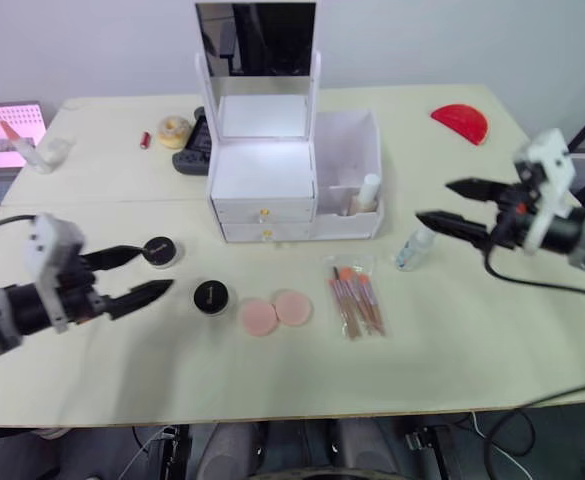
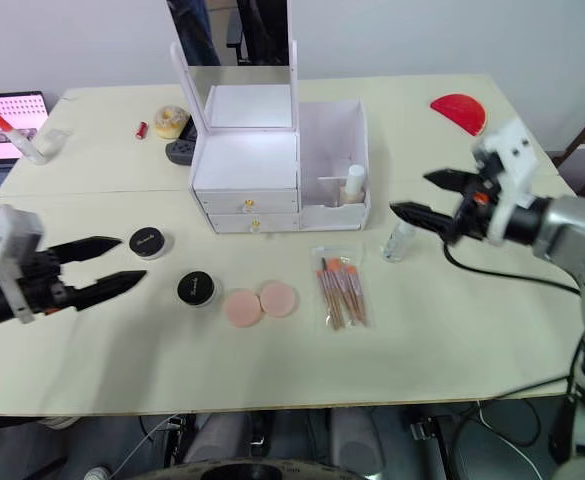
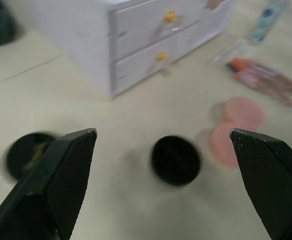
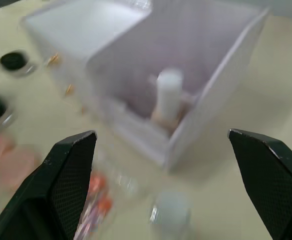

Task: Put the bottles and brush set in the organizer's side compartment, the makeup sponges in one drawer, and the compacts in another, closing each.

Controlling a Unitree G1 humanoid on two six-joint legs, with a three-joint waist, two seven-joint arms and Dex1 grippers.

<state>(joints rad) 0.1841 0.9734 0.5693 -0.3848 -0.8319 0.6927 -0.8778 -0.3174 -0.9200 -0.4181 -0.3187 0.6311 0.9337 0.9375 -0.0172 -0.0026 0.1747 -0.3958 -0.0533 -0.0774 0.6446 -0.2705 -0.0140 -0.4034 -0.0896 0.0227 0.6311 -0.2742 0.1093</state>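
The white organizer (image 1: 264,180) with a mirror stands mid-table, both drawers (image 1: 264,214) shut. Its side compartment (image 1: 347,140) holds one white-capped bottle (image 1: 369,192). A clear bottle (image 1: 413,248) stands on the table just right of it. The packaged brush set (image 1: 353,297) lies in front, with two pink sponges (image 1: 275,312) to its left. Two black compacts (image 1: 159,251) (image 1: 211,297) sit further left. My left gripper (image 1: 158,267) hovers open just left of the compacts. My right gripper (image 1: 432,200) hangs open, just right of and above the clear bottle.
At the back right lies a red half-round piece (image 1: 461,122). A yellow ring (image 1: 174,131), a black object (image 1: 194,148) and a small red item (image 1: 145,139) sit behind the organizer's left side. A screen (image 1: 7,133) and a clear bottle (image 1: 27,148) are far left.
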